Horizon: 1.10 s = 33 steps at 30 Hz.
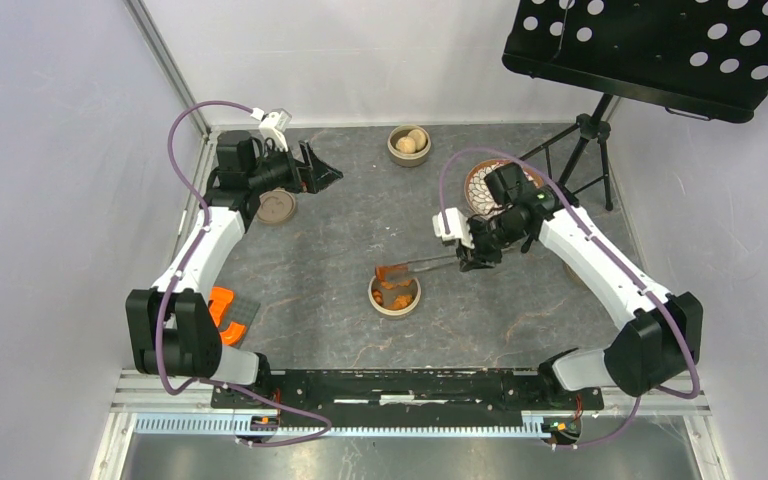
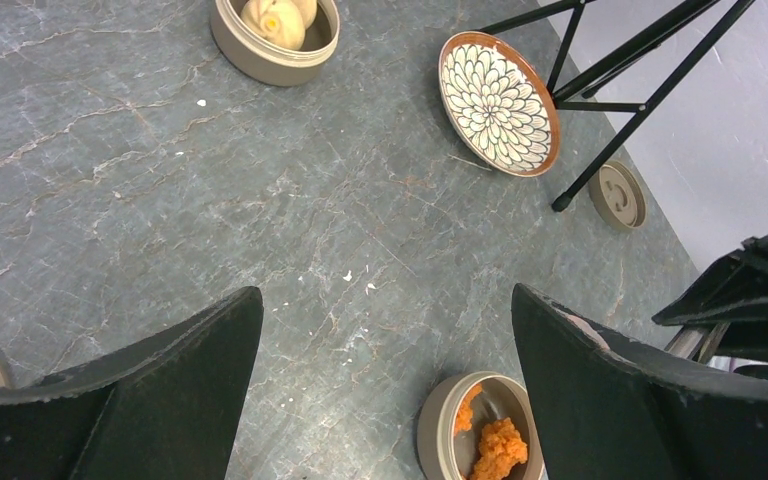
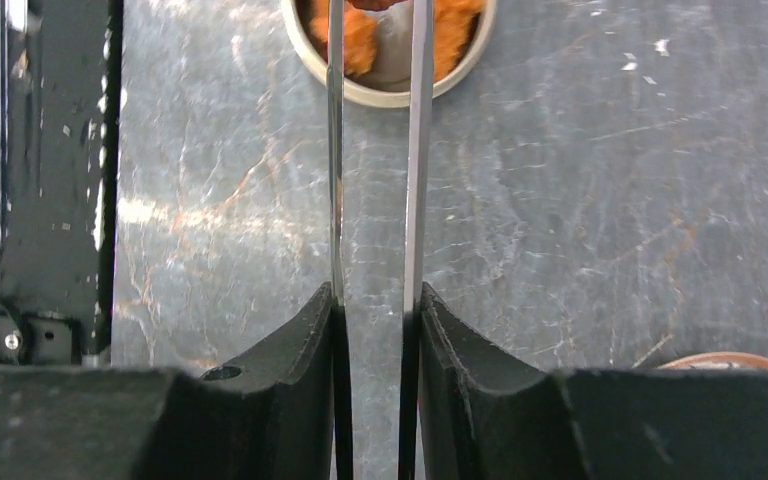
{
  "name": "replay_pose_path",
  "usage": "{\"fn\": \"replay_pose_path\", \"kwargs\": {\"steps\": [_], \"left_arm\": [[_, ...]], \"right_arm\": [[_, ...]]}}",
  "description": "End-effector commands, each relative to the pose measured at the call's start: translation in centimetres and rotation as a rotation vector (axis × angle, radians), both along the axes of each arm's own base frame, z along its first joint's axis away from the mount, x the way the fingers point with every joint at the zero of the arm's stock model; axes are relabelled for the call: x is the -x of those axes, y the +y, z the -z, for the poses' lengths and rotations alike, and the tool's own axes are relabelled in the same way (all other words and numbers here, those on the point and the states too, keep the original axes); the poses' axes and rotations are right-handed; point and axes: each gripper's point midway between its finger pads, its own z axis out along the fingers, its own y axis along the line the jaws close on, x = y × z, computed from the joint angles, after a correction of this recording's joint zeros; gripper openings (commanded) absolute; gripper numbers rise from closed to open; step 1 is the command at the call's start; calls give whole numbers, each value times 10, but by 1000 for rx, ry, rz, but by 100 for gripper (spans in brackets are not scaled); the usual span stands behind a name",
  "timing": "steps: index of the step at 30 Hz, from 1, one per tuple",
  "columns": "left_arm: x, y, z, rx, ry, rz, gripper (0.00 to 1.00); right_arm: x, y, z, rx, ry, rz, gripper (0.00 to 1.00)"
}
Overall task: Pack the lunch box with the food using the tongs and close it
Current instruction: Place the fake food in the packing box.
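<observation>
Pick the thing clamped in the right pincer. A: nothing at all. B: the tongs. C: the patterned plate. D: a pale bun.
B: in the right wrist view the right pincer squeezes both slim arms of the tongs, which reach out over the tan container of orange chunks.

I see a robotics lab cell: plain white panel walls (image 1: 50,150), an aluminium rail (image 1: 410,424), a grey marbled surface (image 1: 360,200), and a perforated black panel (image 1: 660,40) on a tripod (image 1: 588,135).
</observation>
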Motion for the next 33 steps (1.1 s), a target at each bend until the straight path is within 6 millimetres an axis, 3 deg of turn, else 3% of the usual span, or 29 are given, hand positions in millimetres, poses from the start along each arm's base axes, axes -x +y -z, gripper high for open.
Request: {"fn": "replay_pose_path", "kwargs": {"steps": [1, 10, 24, 33], "left_arm": [[4, 1, -26, -9, -81, 0, 100], [4, 1, -25, -6, -79, -5, 100], [3, 4, -22, -30, -87, -7, 100], [0, 4, -20, -37, -85, -6, 100]], "right_arm": [[19, -7, 8, 58, -81, -176, 5], [9, 3, 22, 122, -74, -215, 8], [-13, 16, 27, 140, -67, -192, 13], [-19, 15, 35, 181, -74, -195, 22]]}}
